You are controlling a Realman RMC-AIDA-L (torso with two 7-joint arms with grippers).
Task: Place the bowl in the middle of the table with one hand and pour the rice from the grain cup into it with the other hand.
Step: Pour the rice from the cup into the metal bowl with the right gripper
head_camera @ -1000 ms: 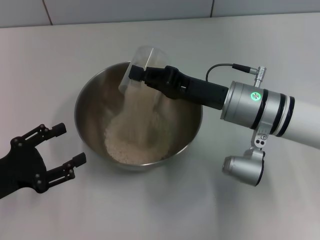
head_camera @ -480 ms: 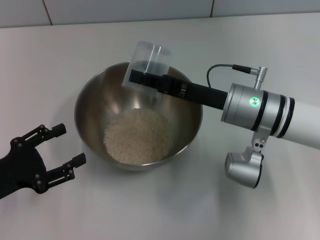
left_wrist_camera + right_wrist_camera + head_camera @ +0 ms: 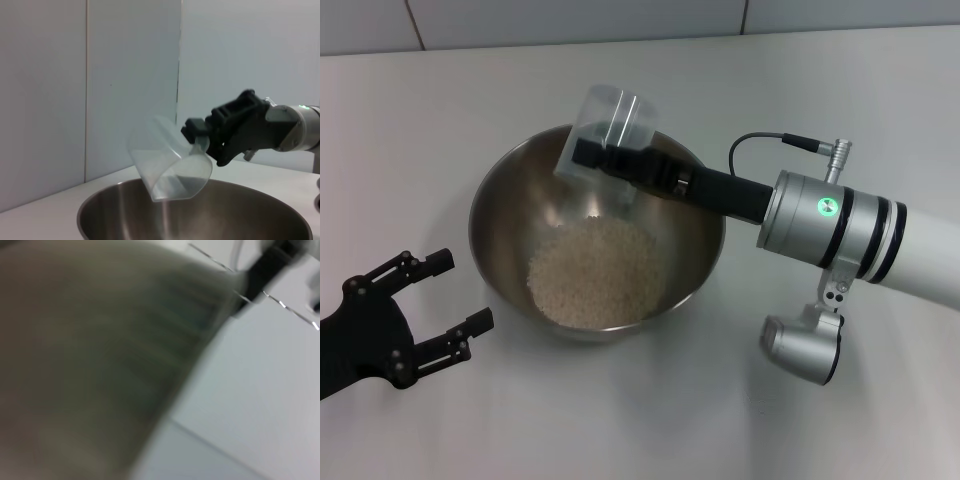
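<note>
The steel bowl (image 3: 500, 215) stands mid-table on the white table (image 3: 440, 110), with a mound of rice (image 3: 592, 272) on its bottom. Over the bowl's far rim my right gripper (image 3: 592, 152) is shut on the clear grain cup (image 3: 608, 115), which is tipped mouth-down toward the bowl and looks empty. In the left wrist view the same grain cup (image 3: 167, 167) hangs tilted above the bowl's rim (image 3: 100, 207), held by the right gripper (image 3: 200, 137). My left gripper (image 3: 460, 292) hangs open above the table just left of the bowl, holding nothing.
The right arm's silver forearm (image 3: 830, 225) and its wrist camera (image 3: 800, 345) reach in from the right, above the table beside the bowl. A tiled wall (image 3: 570, 20) runs behind the table's far edge.
A second ago rice streamed from the cup into the bowl; the flow has stopped and the cup is empty. The right wrist has rolled slightly. The left gripper has not moved.
</note>
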